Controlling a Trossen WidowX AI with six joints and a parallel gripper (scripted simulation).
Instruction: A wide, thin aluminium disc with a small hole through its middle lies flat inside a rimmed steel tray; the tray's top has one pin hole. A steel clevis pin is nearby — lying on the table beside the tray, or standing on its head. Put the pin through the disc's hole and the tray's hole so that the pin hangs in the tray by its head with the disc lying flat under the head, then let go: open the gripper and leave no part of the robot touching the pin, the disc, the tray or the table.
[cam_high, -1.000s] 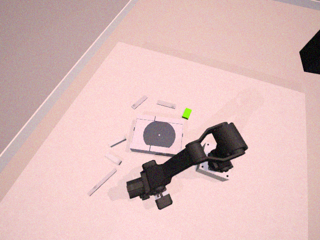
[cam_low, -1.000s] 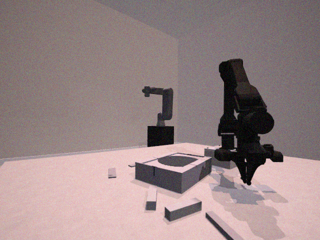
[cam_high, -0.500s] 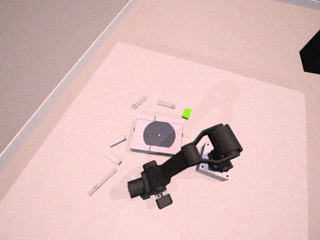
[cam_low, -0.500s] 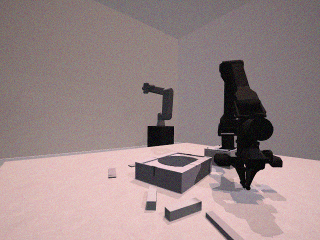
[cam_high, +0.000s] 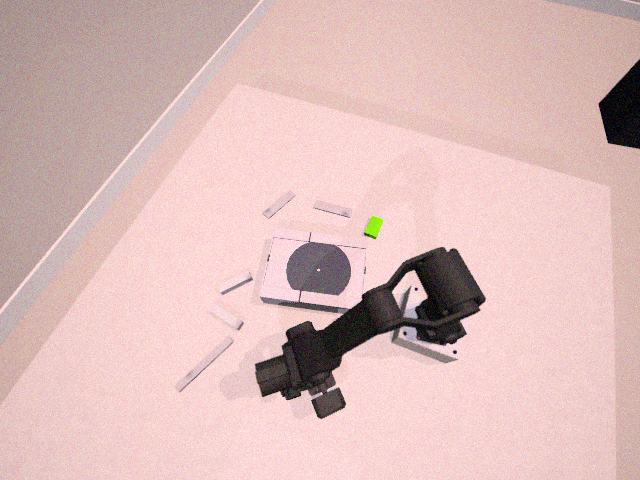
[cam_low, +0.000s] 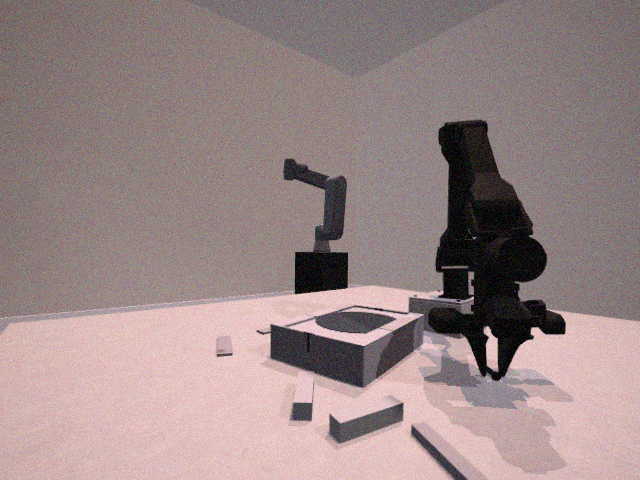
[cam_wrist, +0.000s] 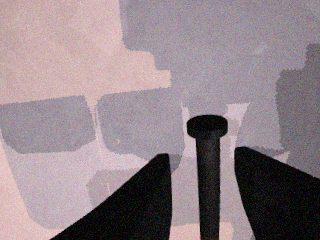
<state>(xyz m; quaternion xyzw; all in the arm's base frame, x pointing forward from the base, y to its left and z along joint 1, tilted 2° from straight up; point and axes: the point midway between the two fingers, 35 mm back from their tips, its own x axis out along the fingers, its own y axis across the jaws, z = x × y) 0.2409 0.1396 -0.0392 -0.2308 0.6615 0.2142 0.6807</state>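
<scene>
My gripper points down low over the table, to the right of the tray in the exterior view. Its fingers are parted. In the wrist view the dark clevis pin is between them, with a gap on each side. Its round head shows just beyond the fingertips; its lower end is out of frame, and whether it stands upright is unclear. The dark disc lies on the rimmed tray, its small centre hole showing pale in the top view. The tray's pin hole cannot be made out separately.
Several pale bars lie around the tray, among them a long bar and a short block. A green block lies near a tray corner. The arm's pale base plate is beside the tray.
</scene>
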